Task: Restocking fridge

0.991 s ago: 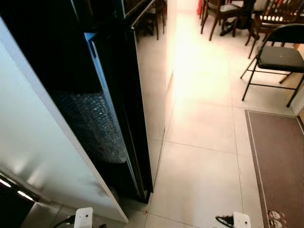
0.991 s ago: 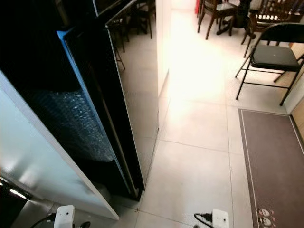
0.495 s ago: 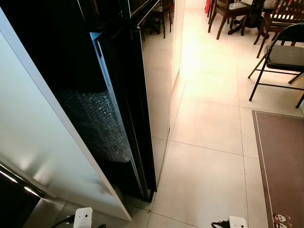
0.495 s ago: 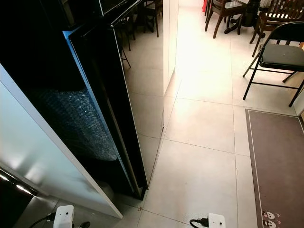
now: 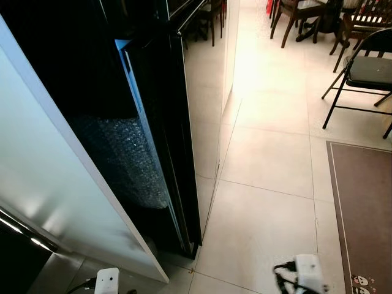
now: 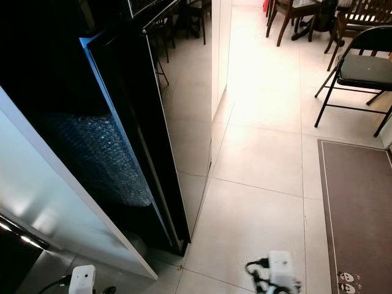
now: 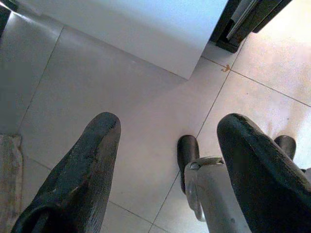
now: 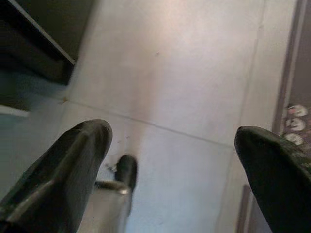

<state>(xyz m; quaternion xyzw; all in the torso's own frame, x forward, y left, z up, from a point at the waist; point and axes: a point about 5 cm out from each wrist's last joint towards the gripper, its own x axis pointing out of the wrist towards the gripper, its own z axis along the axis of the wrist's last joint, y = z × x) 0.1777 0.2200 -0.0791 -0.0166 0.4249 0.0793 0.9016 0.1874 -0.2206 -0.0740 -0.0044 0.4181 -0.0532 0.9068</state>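
a white panel (image 5: 43, 184) slants across the nine o'clock side of the head view, with a dark strip and two bright glints at its lower edge near seven o'clock. just right of it stands the fridge (image 5: 156, 122), a tall black glossy body with a blue-edged door (image 5: 138, 116) ajar, and in the dark gap at about eight o'clock sits something wrapped in bubble wrap (image 5: 125, 162); the shelves inside are too dark to make out. the left arm's white wrist block (image 5: 107, 282) shows at the bottom edge near seven o'clock, and in its wrist view the left pincer (image 7: 165, 145) hangs over pale floor tiles (image 5: 269, 184) with its two black fingers (image 7: 82, 179) spread wide and nothing between them, the corner of the white panel and the fridge's foot lying beyond them. the tiled floor runs from six o'clock up to twelve. the right arm's wrist block (image 5: 306, 272) sits at five o'clock, blurred, and the right pincer (image 8: 170, 160) is likewise gaping and empty above the tiles, beside the edge of a brown mat (image 5: 367, 214) at four o'clock. a black folding chair (image 5: 364, 73) stands at two o'clock, with wooden chairs (image 5: 300, 15) further off near one o'clock.
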